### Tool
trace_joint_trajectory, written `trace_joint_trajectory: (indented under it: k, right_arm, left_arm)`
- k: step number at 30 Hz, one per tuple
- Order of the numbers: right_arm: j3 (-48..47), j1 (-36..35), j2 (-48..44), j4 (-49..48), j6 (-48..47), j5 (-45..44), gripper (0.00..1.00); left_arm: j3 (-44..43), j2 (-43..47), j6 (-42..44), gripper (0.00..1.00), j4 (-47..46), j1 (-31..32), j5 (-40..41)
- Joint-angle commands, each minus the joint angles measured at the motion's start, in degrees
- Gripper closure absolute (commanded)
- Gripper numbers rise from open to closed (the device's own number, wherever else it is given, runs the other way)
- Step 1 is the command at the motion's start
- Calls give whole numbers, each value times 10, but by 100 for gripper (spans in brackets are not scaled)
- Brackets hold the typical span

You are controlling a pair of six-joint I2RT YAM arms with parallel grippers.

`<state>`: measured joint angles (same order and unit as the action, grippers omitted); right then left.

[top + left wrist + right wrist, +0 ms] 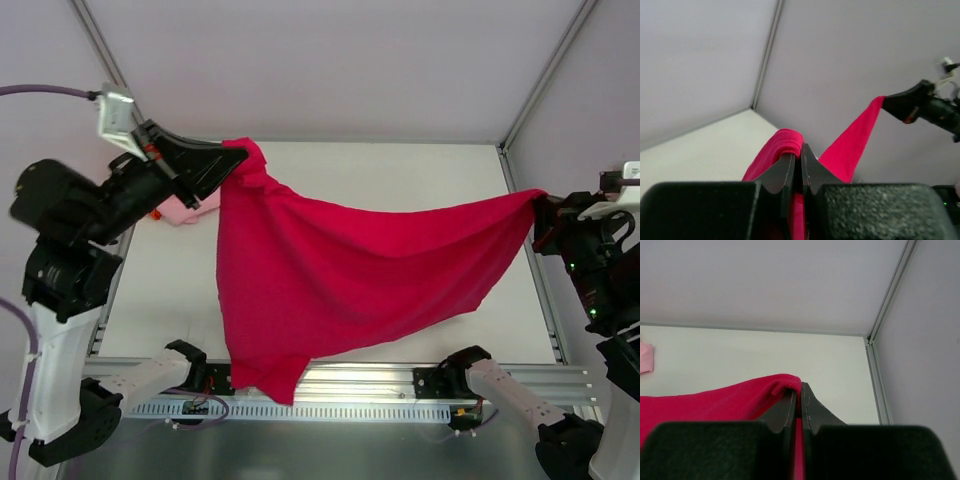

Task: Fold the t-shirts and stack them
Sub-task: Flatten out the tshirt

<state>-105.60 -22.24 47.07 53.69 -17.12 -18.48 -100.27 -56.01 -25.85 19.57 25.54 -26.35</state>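
Observation:
The large crimson t-shirt (330, 270) hangs stretched in the air between both arms, its lower edge drooping over the table's front rail. My left gripper (232, 160) is shut on its upper left corner; the cloth bulges over the jaws in the left wrist view (785, 142). My right gripper (540, 205) is shut on the right corner, with red cloth (730, 400) pinched between the jaws. A light pink t-shirt (182, 210) lies folded at the table's left, mostly hidden by the left arm; it also shows in the right wrist view (645, 357). A sliver of the orange t-shirt (157, 213) peeks beside it.
The white table (400, 180) is bounded by grey walls with metal corner posts (545, 80). A slotted aluminium rail (380, 385) runs along the front edge between the two arm bases.

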Motion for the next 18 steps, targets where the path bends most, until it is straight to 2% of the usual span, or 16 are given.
trace_joint_trajectory:
  k: [1, 7, 14, 18]
  right_arm:
    - [41, -2, 9, -15, 24, 31, 99]
    - [133, -3, 14, -50, 38, 50, 99]
    - [149, -2, 60, -25, 46, 94, 99]
    - [191, -3, 77, -40, 56, 87, 99]
  left_arm:
    - [28, -23, 25, 100, -2, 3, 51]
    - [54, -63, 47, 100, 13, 4, 75]
    - [67, -89, 55, 100, 24, 4, 96]
    - [93, -100, 60, 100, 21, 4, 120]
